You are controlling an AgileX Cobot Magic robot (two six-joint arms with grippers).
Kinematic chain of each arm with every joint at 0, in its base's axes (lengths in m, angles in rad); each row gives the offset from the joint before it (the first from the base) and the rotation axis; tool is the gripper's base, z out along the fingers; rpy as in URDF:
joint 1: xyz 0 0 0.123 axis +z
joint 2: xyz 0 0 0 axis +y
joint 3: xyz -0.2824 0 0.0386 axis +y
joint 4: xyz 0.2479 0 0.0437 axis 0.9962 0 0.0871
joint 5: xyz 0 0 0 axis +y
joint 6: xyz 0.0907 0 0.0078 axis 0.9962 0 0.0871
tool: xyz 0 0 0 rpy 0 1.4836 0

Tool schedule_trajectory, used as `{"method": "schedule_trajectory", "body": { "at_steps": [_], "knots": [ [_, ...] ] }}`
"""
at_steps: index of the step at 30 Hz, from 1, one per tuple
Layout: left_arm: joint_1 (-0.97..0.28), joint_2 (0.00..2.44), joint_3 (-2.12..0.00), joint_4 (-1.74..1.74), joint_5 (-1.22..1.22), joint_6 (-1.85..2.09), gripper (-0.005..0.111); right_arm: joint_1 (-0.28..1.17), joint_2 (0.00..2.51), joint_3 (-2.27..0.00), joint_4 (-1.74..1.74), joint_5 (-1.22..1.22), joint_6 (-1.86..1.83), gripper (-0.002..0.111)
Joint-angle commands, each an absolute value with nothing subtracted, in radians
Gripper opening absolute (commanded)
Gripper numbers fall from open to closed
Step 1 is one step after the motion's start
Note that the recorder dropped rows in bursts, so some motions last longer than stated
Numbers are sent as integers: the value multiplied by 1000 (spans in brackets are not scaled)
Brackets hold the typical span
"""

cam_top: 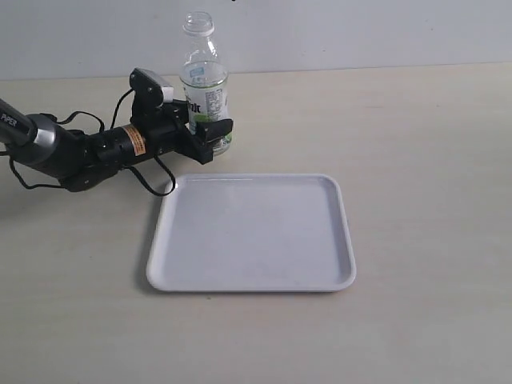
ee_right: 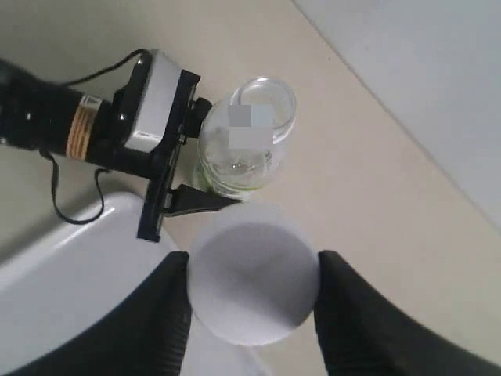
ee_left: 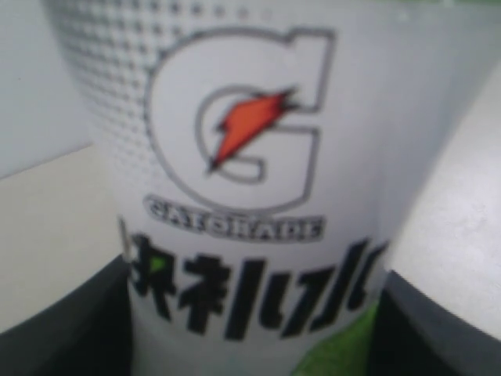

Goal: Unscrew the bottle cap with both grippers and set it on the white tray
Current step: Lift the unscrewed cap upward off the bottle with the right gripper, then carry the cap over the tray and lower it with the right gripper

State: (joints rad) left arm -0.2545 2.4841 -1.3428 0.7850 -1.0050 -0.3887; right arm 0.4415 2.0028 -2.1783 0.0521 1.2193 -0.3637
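Observation:
The bottle (cam_top: 205, 92) stands upright on the table behind the white tray (cam_top: 252, 240), its neck open and capless. My left gripper (cam_top: 210, 132) is shut on the bottle's lower body; in the left wrist view the label (ee_left: 250, 157) fills the frame between the black fingers (ee_left: 55, 329). In the right wrist view my right gripper (ee_right: 252, 286) is shut on the bottle cap (ee_right: 252, 270), held in the air above the tray's edge (ee_right: 70, 274) beside the open bottle (ee_right: 246, 137). The right gripper is out of the exterior view.
The left arm (cam_top: 80, 152) lies low along the table at the left, with cables (cam_top: 152, 180) looping beside the tray's back left corner. A pale wall (cam_top: 360, 32) stands behind the table.

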Motion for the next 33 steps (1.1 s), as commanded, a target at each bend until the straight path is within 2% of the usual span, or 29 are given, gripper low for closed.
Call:
{"method": "schedule_trajectory", "body": {
  "at_steps": [1, 15, 19, 28, 33],
  "knots": [
    [-258, 2487, -1335, 800, -967, -406, 0, 442, 1999, -2145, 109, 1221, -171, 0],
    [-258, 2487, -1335, 790, -967, -400, 0, 442, 1995, -1662, 138, 1221, -99, 0],
    [-258, 2487, -1335, 790, -967, -398, 0, 442, 1995, -1538, 141, 1119, -95, 0],
    [-258, 2487, -1335, 790, -967, -398, 0, 442, 2022, -1367, 165, 853, -78, 0],
    [-258, 2487, -1335, 788, -967, -398, 0, 442, 2055, -1365, 169, 834, -78, 0]
  ]
}}
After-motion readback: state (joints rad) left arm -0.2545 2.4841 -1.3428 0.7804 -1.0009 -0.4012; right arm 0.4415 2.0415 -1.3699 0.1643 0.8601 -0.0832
